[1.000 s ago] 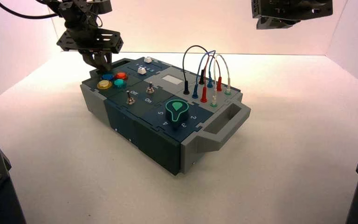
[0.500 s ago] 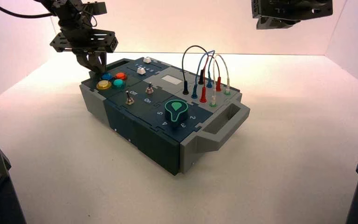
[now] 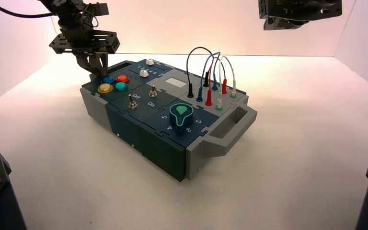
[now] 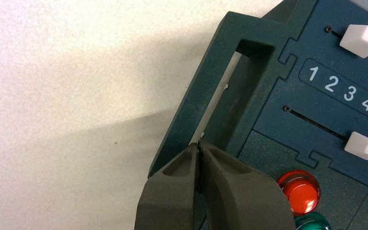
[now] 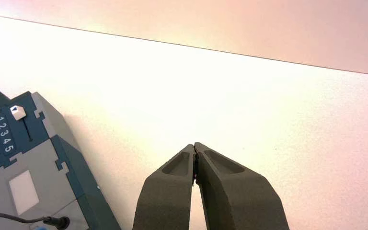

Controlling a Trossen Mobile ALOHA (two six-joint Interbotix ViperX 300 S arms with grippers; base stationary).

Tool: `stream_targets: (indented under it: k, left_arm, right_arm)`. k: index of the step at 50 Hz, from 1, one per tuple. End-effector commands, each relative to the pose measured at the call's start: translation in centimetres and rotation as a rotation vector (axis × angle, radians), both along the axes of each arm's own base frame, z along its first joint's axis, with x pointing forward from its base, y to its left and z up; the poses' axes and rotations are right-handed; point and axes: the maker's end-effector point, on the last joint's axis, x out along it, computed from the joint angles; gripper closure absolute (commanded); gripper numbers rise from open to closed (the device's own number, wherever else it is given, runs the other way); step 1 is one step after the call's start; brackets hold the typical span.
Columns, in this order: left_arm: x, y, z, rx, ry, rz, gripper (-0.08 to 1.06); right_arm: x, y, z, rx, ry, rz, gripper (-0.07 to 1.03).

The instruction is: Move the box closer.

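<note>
The box [image 3: 143, 139] has shifted slightly; left fingers [image 4: 172, 191], closed, hold nothing.

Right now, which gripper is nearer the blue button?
The left: the left gripper is at the box's far-left end, beside the blue button. The right gripper hangs beyond the box, off to the right.

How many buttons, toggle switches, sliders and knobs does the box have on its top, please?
Buttons: 4
Toggle switches: 2
Sliders: 2
Knobs: 1
Total: 9
</note>
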Motion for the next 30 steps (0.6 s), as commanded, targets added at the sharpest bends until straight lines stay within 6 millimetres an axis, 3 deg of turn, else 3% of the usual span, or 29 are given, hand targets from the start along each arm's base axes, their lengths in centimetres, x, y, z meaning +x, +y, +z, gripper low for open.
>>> stream_targets:
  k: [1,19,30]
  left_arm:
    - [-5.4,-0.2,-1.5,0.014,0.204,-0.022,1.01]
    - [-7.1,-0.4,1.9,-0.006,0.14,-0.013,1.01]
    - [-9.0,-1.0,2.0,-0.007,0.153,-0.009,1.01]
  right_arm:
    - [0.5,0.0,1.3,0.015,-0.04,-0.007,0.99]
    - [0.5,0.0,1.3,0.015,-0.04,-0.007,0.99]
    - [0.5,0.0,1.5,0.018,-0.046,-0.008,0.99]
